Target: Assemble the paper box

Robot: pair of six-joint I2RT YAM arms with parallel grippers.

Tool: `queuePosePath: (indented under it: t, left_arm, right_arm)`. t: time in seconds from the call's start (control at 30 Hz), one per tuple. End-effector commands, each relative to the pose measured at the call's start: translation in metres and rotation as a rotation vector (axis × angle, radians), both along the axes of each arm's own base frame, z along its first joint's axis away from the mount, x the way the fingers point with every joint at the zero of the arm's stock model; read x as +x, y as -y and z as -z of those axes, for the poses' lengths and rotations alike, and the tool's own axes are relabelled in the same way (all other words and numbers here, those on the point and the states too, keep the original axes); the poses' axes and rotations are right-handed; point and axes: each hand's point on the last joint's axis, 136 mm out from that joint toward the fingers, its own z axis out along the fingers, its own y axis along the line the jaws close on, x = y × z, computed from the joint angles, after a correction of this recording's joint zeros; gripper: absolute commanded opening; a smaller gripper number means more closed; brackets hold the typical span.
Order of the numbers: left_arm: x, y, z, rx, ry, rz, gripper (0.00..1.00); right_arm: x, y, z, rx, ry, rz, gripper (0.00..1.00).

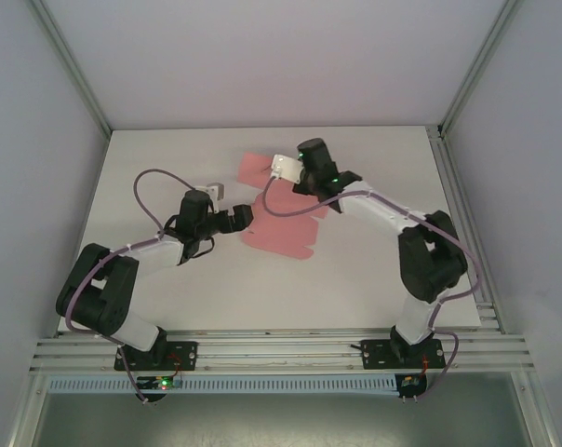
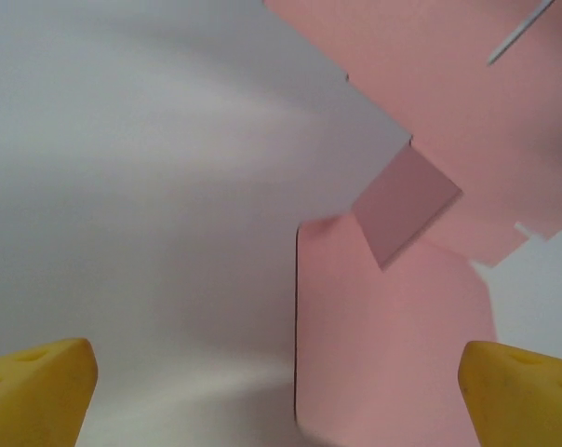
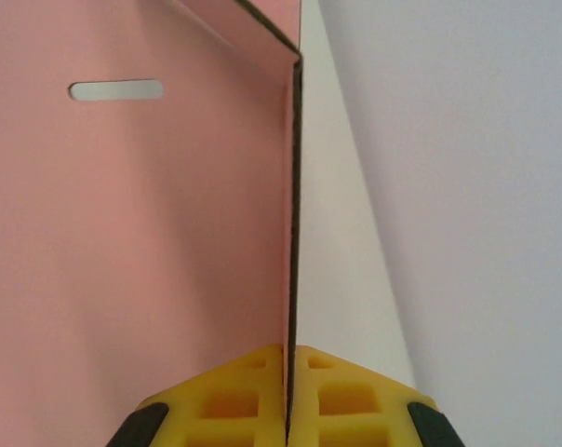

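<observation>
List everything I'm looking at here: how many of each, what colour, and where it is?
paper box: one, pale pink, a die-cut sheet with flaps, mid-table
table: one, white, under everything
walls: three, pale grey, left, back and right of the table
frame rails: several, silver metal, along the near edge and up the corners
cables: two, purple, one looping along each arm
left arm: one, black and white, bolted near left
right arm: one, black and white, bolted near right
left gripper: one, yellow fingers, open, at the sheet's left edge
right gripper: one, yellow fingers, shut on an edge of the paper box
</observation>
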Motion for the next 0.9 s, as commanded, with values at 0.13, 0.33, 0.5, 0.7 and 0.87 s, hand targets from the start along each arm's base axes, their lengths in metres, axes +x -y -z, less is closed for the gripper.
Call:
queuePosePath:
  t: [0.13,0.33,0.5,0.7,0.87]
  left_arm:
    - [0.027,0.028,-0.050,0.034,0.242,0.250,1.00]
    - [0.008,0.075,-0.044,-0.052,0.227,0.481,1.00]
    - [0.003,0.070,-0.026,-0.013,0.180,0.432,1.00]
    - [0.012,0.063,-0.008,-0.018,0.123,0.338,0.81]
    - [0.026,0.061,-0.010,-0.034,0.111,0.275,0.45]
  right_arm:
    - [-0.061,-0.018,-0.004,0.163,-0.258,-0.169,0.00]
    - [-0.045,-0.018,-0.013,0.202,-0.248,-0.103,0.00]
    - [-0.040,-0.013,-0.024,0.223,-0.228,-0.068,0.00]
    - [-0.051,-0.018,-0.030,0.253,-0.244,-0.101,0.00]
    - [-0.046,-0.013,-0.031,0.230,-0.221,-0.063,0.00]
